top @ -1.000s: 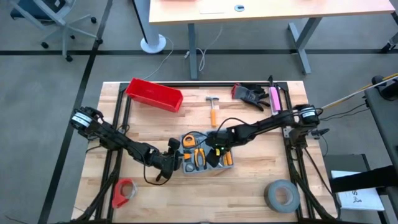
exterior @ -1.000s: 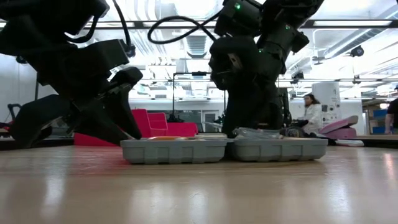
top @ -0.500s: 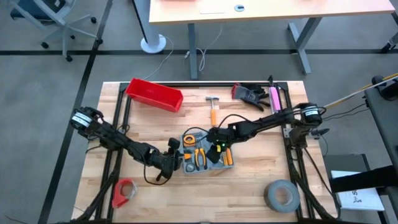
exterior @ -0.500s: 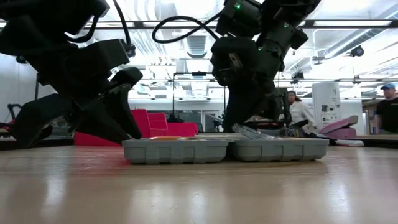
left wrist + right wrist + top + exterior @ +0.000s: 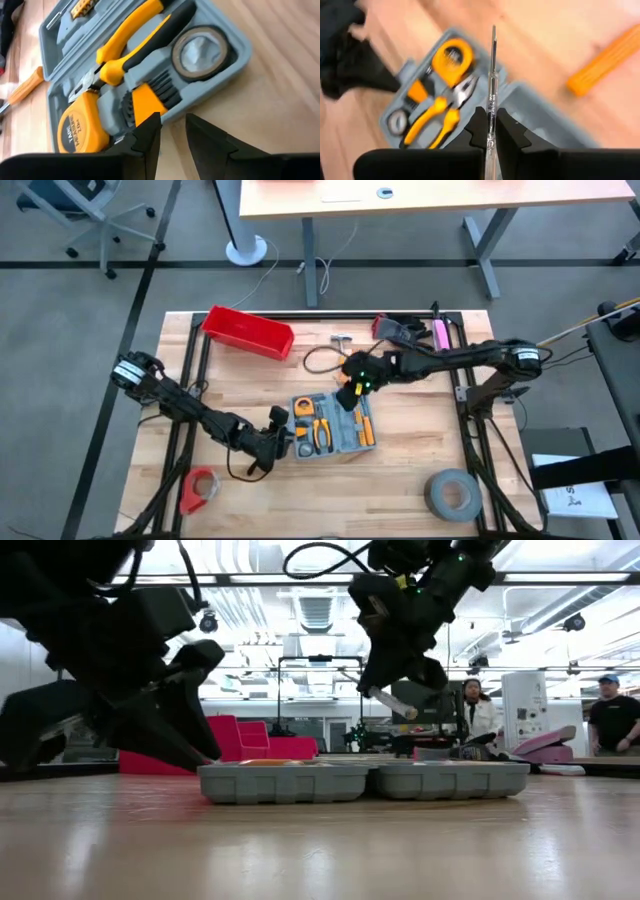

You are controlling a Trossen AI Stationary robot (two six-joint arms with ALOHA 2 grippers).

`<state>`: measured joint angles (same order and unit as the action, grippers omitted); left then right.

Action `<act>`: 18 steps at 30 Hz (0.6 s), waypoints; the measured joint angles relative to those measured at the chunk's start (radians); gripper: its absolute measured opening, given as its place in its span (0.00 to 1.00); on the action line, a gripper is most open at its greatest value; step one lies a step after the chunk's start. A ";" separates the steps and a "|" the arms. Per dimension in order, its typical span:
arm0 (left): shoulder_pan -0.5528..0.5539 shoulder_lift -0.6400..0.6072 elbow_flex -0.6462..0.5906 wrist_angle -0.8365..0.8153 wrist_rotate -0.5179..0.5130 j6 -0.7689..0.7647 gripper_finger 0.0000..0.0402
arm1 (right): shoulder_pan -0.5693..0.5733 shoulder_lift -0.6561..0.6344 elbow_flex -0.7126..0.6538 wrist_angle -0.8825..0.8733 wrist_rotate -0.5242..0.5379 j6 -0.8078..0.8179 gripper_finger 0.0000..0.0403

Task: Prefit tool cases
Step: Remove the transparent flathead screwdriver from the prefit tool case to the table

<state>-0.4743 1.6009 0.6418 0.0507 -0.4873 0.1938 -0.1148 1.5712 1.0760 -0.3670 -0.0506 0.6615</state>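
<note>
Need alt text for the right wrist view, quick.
The right gripper, jaws shut on a thin clear-handled screwdriver, hovers over the open grey tool case holding orange-handled pliers and a tape measure. An orange handle lies on the table beyond.

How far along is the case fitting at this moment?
Done: pliers, tape measure and a small roll sit in the open tool case. In hand: right gripper holds a clear-handled screwdriver above it; left gripper braces the case edge. Left: hammer lies outside.
</note>
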 joint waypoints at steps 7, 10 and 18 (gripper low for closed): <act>-0.014 0.000 0.003 -0.005 0.000 -0.014 0.21 | -0.125 -0.011 0.000 -0.006 0.005 -0.009 0.01; -0.014 0.000 0.025 -0.026 0.000 -0.020 0.20 | -0.180 -0.006 0.000 -0.006 0.023 -0.011 0.01; -0.014 0.000 0.100 -0.098 -0.002 0.014 0.22 | -0.304 0.019 0.000 -0.053 0.029 -0.028 0.01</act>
<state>-0.4885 1.6009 0.7415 -0.0473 -0.4889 0.2074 -0.4189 1.5905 1.0756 -0.4200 -0.0215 0.6334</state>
